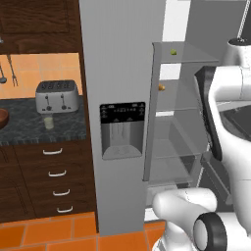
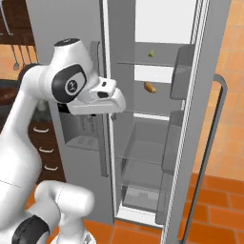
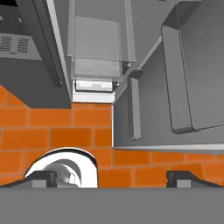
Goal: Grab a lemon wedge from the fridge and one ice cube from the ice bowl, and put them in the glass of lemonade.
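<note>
Fridge (image 1: 120, 73): right door swung open, left door with the black dispenser (image 1: 122, 128) shut. I see clear shelves inside from both base views.

Lemon wedge (image 2: 151, 54): small yellow-green piece on the top shelf, toward the back. Left base view shows it too (image 1: 173, 51), near the shelf's front edge from that angle. One shelf down sits an orange food item (image 2: 149, 87), well apart from the wedge (different shelf, nothing touching).

Arm: raised in front of the open compartment, hand held roughly level with the orange item's shelf but outside the fridge, not in contact with anything I can see. Gripper (image 3: 111, 178): hand view looks down at the orange tile floor (image 3: 52, 122) and the foot of the fridge; the two finger tips sit far apart at the bottom corners of that view, so jaws wide, nothing between them.

Surface (image 1: 44, 130), left of the fridge: dark stone top over wood drawers. Toaster (image 1: 57, 95) stands at the back. Glass (image 1: 48, 121) of pale liquid stands just in front of the toaster, upright. Bowl (image 1: 3, 119): reddish-brown, cut off by the left edge of the left base view; I cannot tell its contents (ice too small or hidden from here).

Open door (image 2: 209, 124) carries grey bins on its inner face.
</note>
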